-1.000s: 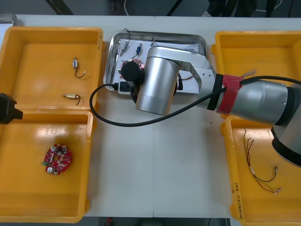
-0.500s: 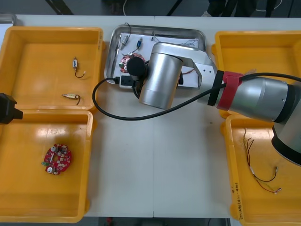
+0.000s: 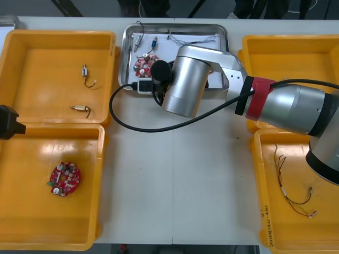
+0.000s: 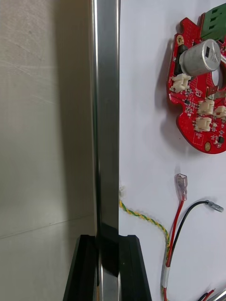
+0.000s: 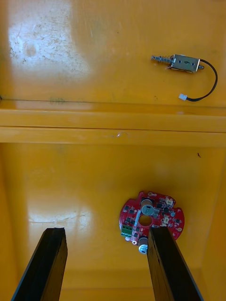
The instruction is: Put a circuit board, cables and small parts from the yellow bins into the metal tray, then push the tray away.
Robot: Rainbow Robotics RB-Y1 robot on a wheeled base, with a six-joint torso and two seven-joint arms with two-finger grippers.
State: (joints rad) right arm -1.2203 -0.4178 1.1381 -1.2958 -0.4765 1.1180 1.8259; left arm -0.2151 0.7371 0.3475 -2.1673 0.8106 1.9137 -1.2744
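From above, the tray (image 3: 126, 58) lies nearer the table's (image 3: 175, 174) far edge than a second ago, the right arm (image 3: 286, 108) reaching over its near side and a circuit board (image 3: 143, 63), cables (image 3: 193, 38) and small parts (image 3: 139, 42) already inside, so I judge loading finished and the push under way. At the right wrist, the right gripper (image 4: 108, 265) is clamped on the tray's rim, one finger either side of the metal. At the left wrist, the left gripper (image 5: 108, 265) hangs well left of the tray over a yellow bin (image 5: 56, 188), fingers apart and empty, a spare board (image 5: 150, 218) beneath.
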